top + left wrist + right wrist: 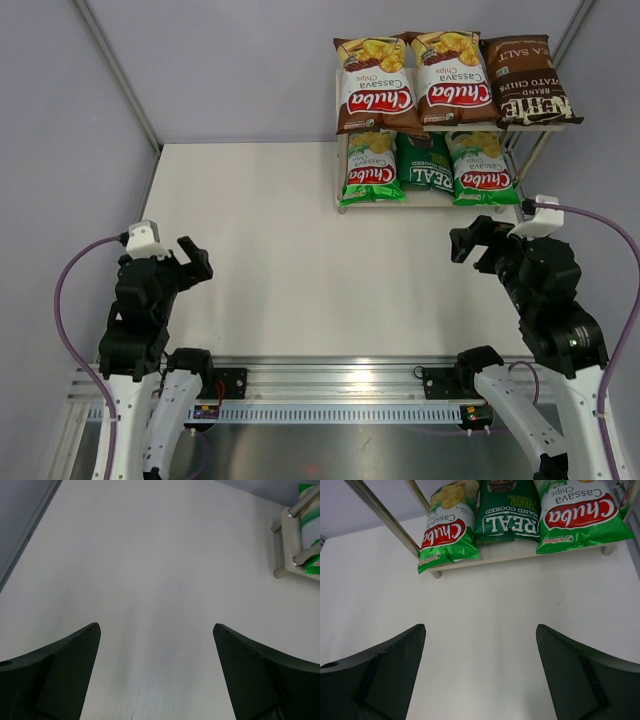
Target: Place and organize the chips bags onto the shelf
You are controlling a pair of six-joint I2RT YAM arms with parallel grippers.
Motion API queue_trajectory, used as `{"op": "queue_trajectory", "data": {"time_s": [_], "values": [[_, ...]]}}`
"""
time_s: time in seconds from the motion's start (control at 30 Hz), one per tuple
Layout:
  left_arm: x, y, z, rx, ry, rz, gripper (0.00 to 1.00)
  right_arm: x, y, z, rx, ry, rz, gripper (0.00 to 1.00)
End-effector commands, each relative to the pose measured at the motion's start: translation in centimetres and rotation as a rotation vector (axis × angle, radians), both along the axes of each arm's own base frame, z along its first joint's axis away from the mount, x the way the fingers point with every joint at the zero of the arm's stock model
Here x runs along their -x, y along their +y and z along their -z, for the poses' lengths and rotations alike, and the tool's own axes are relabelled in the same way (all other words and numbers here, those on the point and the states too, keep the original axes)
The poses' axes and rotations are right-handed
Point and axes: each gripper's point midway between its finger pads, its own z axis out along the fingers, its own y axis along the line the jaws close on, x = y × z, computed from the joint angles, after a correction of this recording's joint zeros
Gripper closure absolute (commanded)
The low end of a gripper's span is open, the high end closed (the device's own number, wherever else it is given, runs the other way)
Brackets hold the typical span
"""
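Observation:
The shelf (430, 199) stands at the table's far right. On its top board lie two brown Chuba bags (376, 88) (452, 80) and the dark-brown Kettle bag (528, 82). On the lower board lie a light-green Chuba bag (371, 167), the dark-green REAL bag (424, 162) and a second light-green Chuba bag (481, 168). The right wrist view shows the lower row: Chuba (447, 527), REAL (509, 515), Chuba (577, 512). My left gripper (193, 262) (156, 627) is open and empty over the near left of the table. My right gripper (472, 240) (480, 627) is open and empty, in front of the shelf.
The white table (290, 260) is bounded by grey walls on the left, back and right. The shelf's near corner (295, 545) shows at the right edge of the left wrist view. A metal rail (330, 385) with both arm bases runs along the near edge.

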Motion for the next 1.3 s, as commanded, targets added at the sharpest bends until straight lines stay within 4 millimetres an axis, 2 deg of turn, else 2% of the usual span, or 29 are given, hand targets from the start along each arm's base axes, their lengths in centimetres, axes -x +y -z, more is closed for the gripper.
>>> {"op": "queue_trajectory", "data": {"time_s": [0.0,0.07,0.1,0.2,0.27,0.37,0.57,0.63,0.93,1.27], "values": [[1.1,-1.8,-4.5,0.008,-0.143,0.121,0.01,2.8,-2.1,0.0,0.107,0.070,0.034,0.00],[2.3,-2.4,-6.1,0.007,-0.178,0.166,0.01,3.7,-2.6,-0.9,0.106,0.067,0.054,0.01],[2.9,-3.4,-6.5,0.015,-0.187,0.229,0.01,4.3,-2.8,-0.7,0.109,0.083,0.054,0.01],[4.8,-4.1,-7.7,0.014,-0.209,0.282,0.01,5.5,-2.3,-1.4,0.091,0.056,0.008,0.00],[5.8,-4.4,-7.6,0.011,-0.198,0.304,0.01,6.2,-1.2,-2.1,0.066,0.023,-0.059,0.01],[7.4,-4.6,-7.8,-0.006,-0.204,0.332,0.01,7.7,-0.9,-3.3,0.048,-0.039,-0.100,0.00],[9.4,-3.6,-7.3,-0.054,-0.206,0.302,0.01,8.4,-2.2,-2.6,0.086,-0.015,-0.051,0.00],[9.4,-3.1,-7.1,-0.057,-0.195,0.278,0.01,8.4,-2.2,-2.3,0.095,-0.007,-0.053,0.00],[9.1,-3.8,-6.4,-0.046,-0.201,0.311,0.01,8.7,-2.2,-2.2,0.096,-0.016,-0.058,0.01],[9.3,-3.3,-7.2,-0.065,-0.221,0.291,0.01,8.0,-1.9,-1.9,0.099,0.000,-0.070,0.01]]}}
